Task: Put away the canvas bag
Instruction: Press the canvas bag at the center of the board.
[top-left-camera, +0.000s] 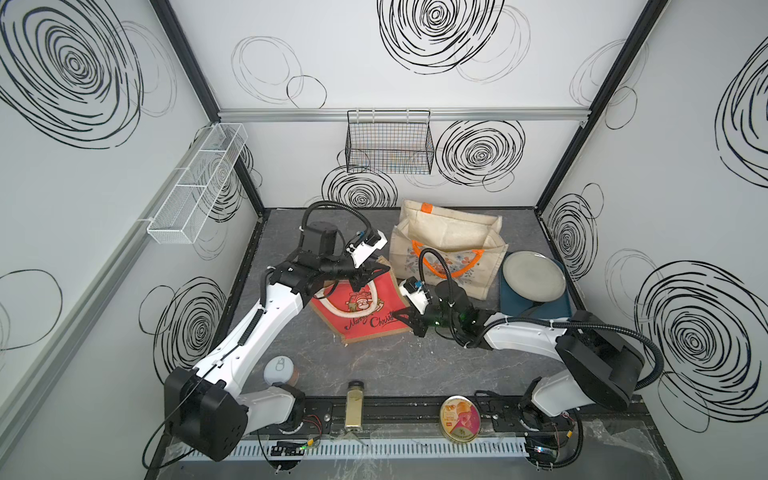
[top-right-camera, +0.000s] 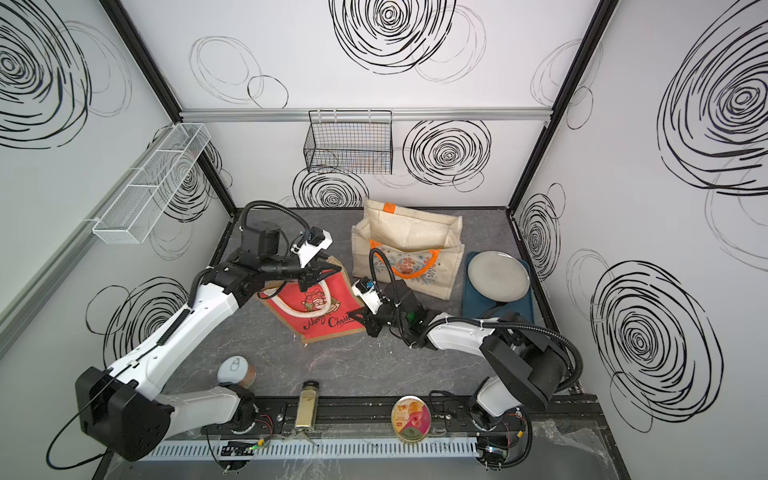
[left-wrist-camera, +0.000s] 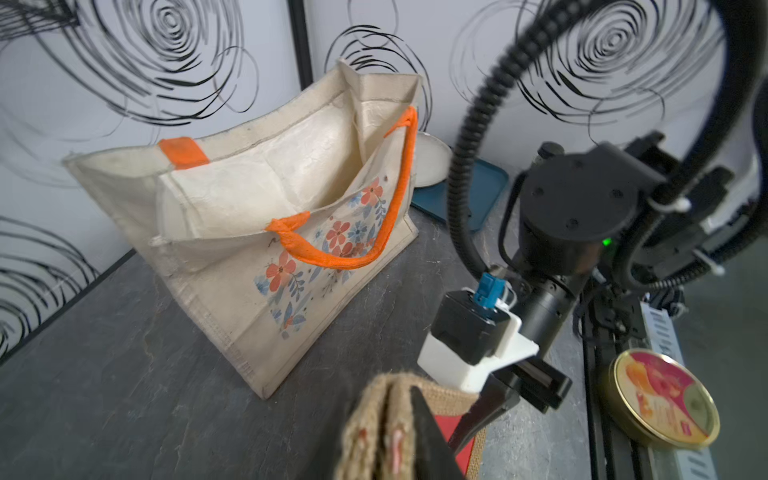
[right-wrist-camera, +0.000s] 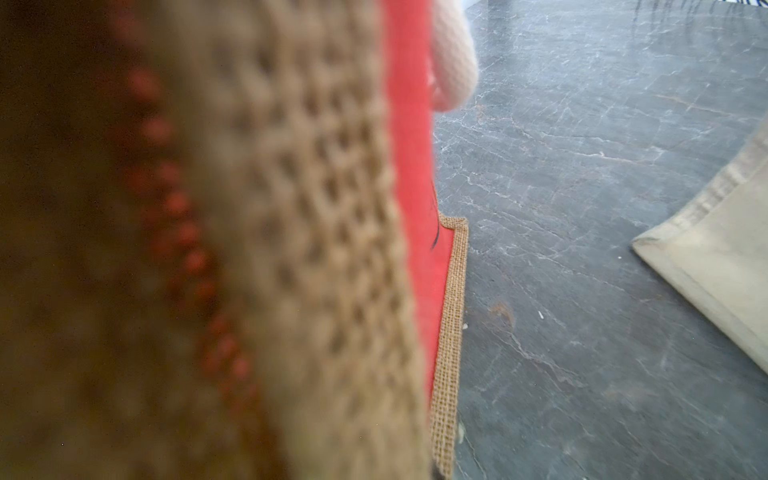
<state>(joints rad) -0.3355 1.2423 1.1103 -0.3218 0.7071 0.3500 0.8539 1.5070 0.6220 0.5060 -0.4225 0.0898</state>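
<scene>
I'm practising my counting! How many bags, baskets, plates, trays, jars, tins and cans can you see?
bags: 2, red bag and cream bag
baskets: 2, white basket and black basket
plate: 1
tray: 1
jar: 1
tin: 1
can: 1
Total: 9

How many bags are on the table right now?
2. A red Christmas bag is at the middle of the table; a cream floral bag with orange handles stands open behind it, beside the blue tray. Its inside is partly hidden.
</scene>
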